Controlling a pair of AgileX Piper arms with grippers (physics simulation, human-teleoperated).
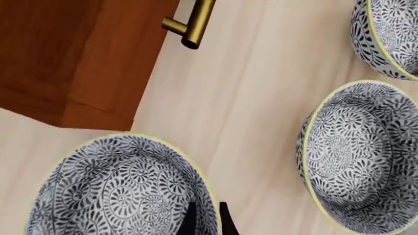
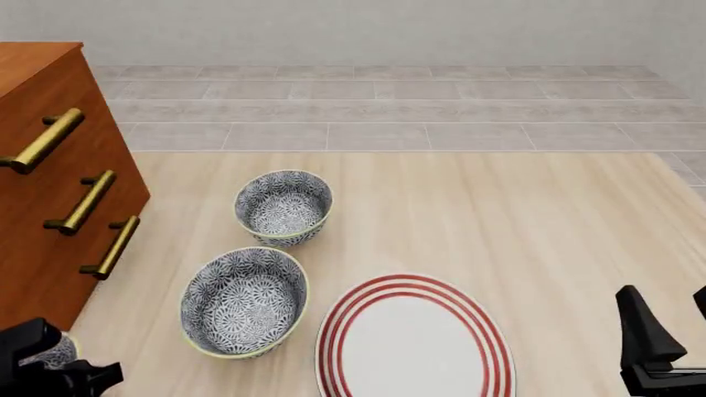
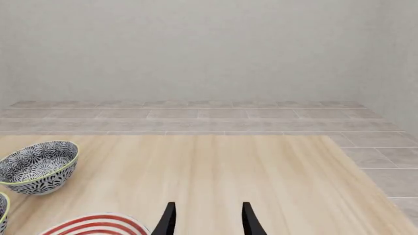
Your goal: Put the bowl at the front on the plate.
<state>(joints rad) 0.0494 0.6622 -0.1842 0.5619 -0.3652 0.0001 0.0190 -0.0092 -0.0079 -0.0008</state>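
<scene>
The bowl (image 1: 121,188), blue-grey and white flowered with a yellow-green rim, stands at the table's front left beside the cabinet. In the front view only a sliver of the bowl (image 2: 53,352) shows under my left gripper (image 2: 50,372). My left gripper (image 1: 207,218) is shut on the bowl's rim, one finger inside and one outside. The plate (image 2: 414,343), white with three red rings, lies at the front centre, and its rim (image 3: 98,224) shows in the right wrist view. My right gripper (image 2: 673,324) hovers right of the plate, and the right gripper (image 3: 205,220) is open with nothing between its fingers.
Two like bowls stand left of centre: a middle bowl (image 2: 243,302) (image 1: 359,156) just off the plate's left edge, and a back bowl (image 2: 283,207) (image 1: 388,34) (image 3: 39,166). A brown cabinet (image 2: 45,165) with brass handles (image 1: 196,24) stands on the left edge.
</scene>
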